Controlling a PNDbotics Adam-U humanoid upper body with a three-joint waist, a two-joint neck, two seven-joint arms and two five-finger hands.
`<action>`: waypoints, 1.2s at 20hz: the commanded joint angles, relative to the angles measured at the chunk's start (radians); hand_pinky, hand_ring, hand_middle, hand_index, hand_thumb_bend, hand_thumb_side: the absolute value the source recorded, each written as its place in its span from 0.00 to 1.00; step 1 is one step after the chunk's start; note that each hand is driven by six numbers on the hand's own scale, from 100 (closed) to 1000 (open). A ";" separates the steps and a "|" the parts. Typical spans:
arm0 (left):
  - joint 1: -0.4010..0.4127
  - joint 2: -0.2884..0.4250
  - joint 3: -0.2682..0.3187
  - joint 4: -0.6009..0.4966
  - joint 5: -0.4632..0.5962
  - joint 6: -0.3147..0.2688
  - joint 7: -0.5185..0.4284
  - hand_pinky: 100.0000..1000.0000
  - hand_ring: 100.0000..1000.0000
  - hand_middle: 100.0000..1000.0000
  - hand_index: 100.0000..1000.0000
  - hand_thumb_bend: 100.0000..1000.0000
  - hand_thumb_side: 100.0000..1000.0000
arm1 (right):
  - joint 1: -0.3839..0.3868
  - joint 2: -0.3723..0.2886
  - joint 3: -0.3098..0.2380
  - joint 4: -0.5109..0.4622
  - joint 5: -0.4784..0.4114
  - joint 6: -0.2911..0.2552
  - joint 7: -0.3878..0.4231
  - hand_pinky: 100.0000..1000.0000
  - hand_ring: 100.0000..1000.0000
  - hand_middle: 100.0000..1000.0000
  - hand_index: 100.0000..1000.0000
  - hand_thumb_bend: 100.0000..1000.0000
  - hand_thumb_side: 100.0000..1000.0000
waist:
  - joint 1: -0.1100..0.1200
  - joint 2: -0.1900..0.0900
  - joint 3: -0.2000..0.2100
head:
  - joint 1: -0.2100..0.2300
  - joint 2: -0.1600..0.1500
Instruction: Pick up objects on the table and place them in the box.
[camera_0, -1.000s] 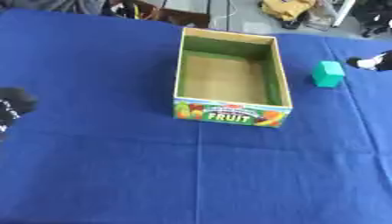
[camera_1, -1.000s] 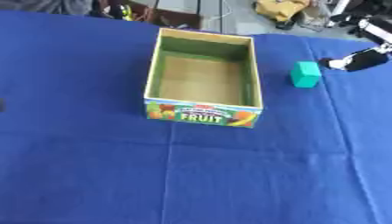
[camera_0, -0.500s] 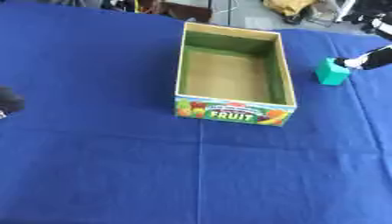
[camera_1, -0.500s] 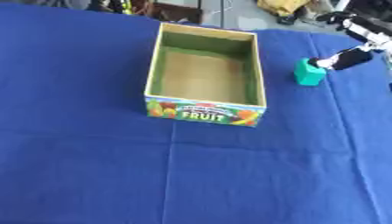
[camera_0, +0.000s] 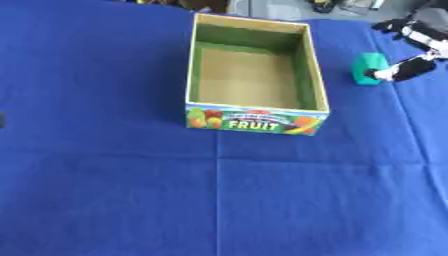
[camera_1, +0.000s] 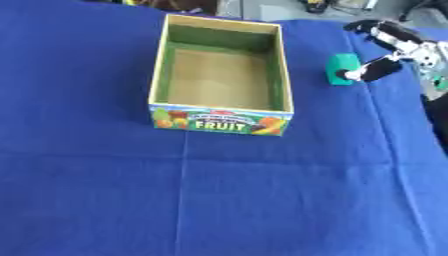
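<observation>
An open cardboard box (camera_0: 319, 80) with a "FRUIT" label on its front stands in the middle of the blue cloth, and its inside is empty. A small teal block (camera_1: 339, 68) lies on the cloth just right of the box. My right hand (camera_1: 411, 49) comes in from the right, open. Its thumb tip (camera_1: 357, 75) is in front of the block's near face, and its fingers stretch out beyond the block's far end. Of my left hand only a dark sliver (camera_0: 2, 120) shows at the left edge.
The blue cloth (camera_0: 219, 200) covers the whole table, with creases running through its near half. Dark clutter and floor show past the far edge of the table.
My right hand has come in leftward to the teal block until the thumb is in front of it. My left hand has barely moved. The camera has shifted too.
</observation>
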 joint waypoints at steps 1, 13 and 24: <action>-0.012 0.027 0.001 -0.019 0.003 -0.003 -0.005 0.82 0.72 0.55 0.67 0.32 1.00 | -0.011 -0.030 -0.011 0.002 -0.002 0.004 -0.004 0.86 0.94 0.92 1.00 0.35 0.24 | 0.006 -0.013 0.003 | -0.009 0.006; -0.014 0.029 -0.002 -0.018 0.002 -0.003 -0.010 0.82 0.72 0.55 0.67 0.32 1.00 | -0.011 -0.011 -0.006 0.018 0.009 0.012 0.007 0.85 0.93 0.90 1.00 0.23 0.12 | 0.008 0.007 0.008 | -0.007 0.007; -0.011 0.028 -0.004 -0.017 0.001 -0.002 -0.013 0.82 0.72 0.54 0.67 0.32 1.00 | -0.006 -0.013 -0.007 0.026 0.045 0.040 0.024 0.84 0.92 0.88 0.98 0.00 0.00 | 0.007 0.007 0.004 | -0.003 0.005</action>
